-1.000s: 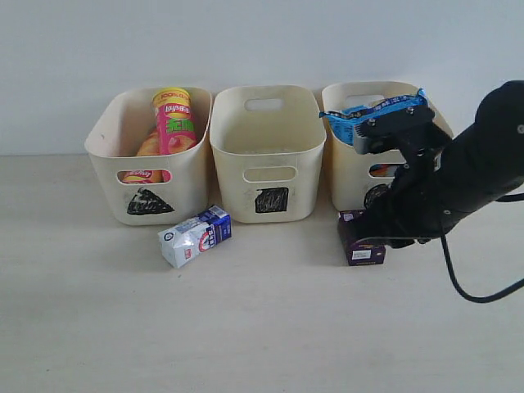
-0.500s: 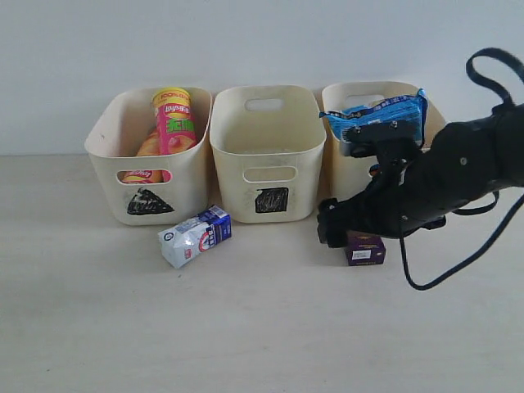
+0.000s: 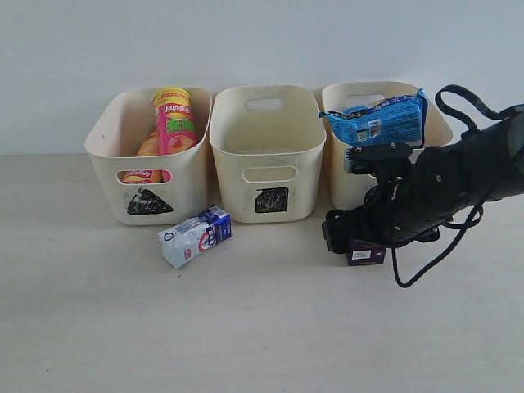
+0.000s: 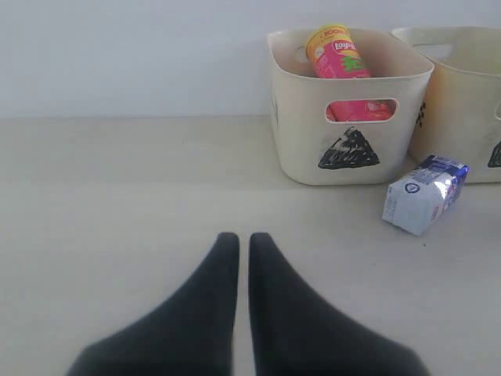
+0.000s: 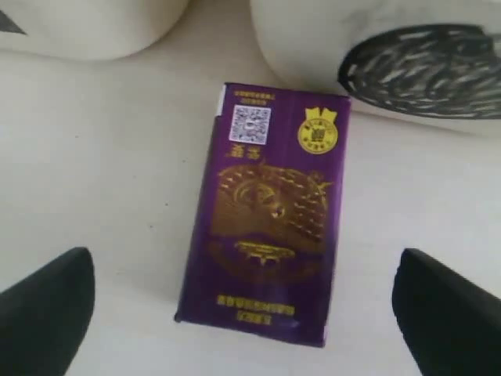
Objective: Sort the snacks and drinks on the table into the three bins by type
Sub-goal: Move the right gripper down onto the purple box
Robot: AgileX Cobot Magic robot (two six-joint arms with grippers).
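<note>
Purple carton [image 5: 266,211] (QR code, gold seal) lies under right gripper [image 5: 243,274], jaws apart; left gripper [image 4: 243,241] jaws together.

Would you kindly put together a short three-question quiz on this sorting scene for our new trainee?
1. True or false: the right gripper is shut on the purple carton.
2. Which bin holds the pink chip can? A triangle; B square; C circle.
3. Fill in: the white and blue carton lies on its side on the ____.

Key: 1 false: the gripper is open, with one finger on either side of the carton and neither touching it. 2 A, the triangle bin. 3 table.
</note>
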